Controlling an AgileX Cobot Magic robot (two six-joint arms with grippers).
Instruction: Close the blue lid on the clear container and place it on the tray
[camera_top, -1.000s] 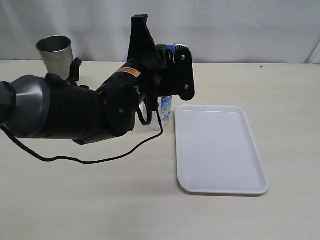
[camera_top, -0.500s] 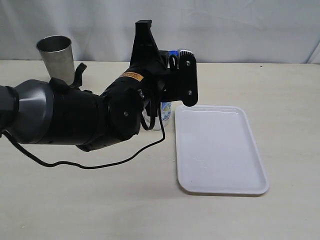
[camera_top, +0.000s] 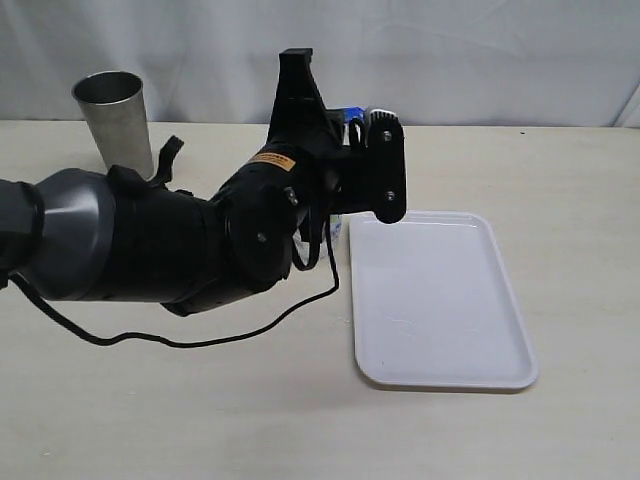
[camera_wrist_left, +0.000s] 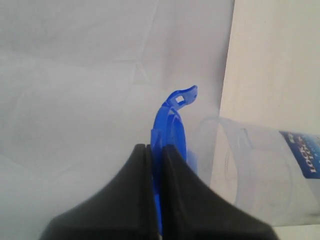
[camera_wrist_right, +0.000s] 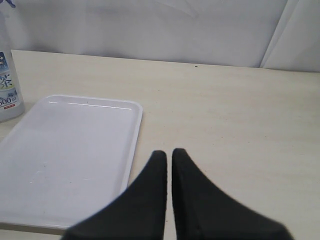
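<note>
My left gripper (camera_wrist_left: 159, 149) is shut on the blue lid (camera_wrist_left: 172, 117), which it holds edge-on with one snap flap sticking out past the fingertips. The open rim of the clear container (camera_wrist_left: 260, 170) lies close beside the lid. In the exterior view the lid (camera_top: 352, 111) peeks above the left wrist, and the arm hides almost all of the container. The white tray (camera_top: 440, 300) lies empty on the table just right of that spot. In the right wrist view my right gripper (camera_wrist_right: 167, 152) is shut on nothing, above bare table beside the tray (camera_wrist_right: 75, 150); the container (camera_wrist_right: 7, 85) stands past the tray's far corner.
A tapered steel cup (camera_top: 112, 115) stands at the back left of the table. The left arm's black cable (camera_top: 200, 335) loops down onto the table in front of the arm. A white cloth backdrop (camera_top: 480, 60) closes off the far side.
The left arm has shifted to the right with the blue lid, its wrist now overlapping the tray's far left corner in the exterior view. It hides more of the container.
</note>
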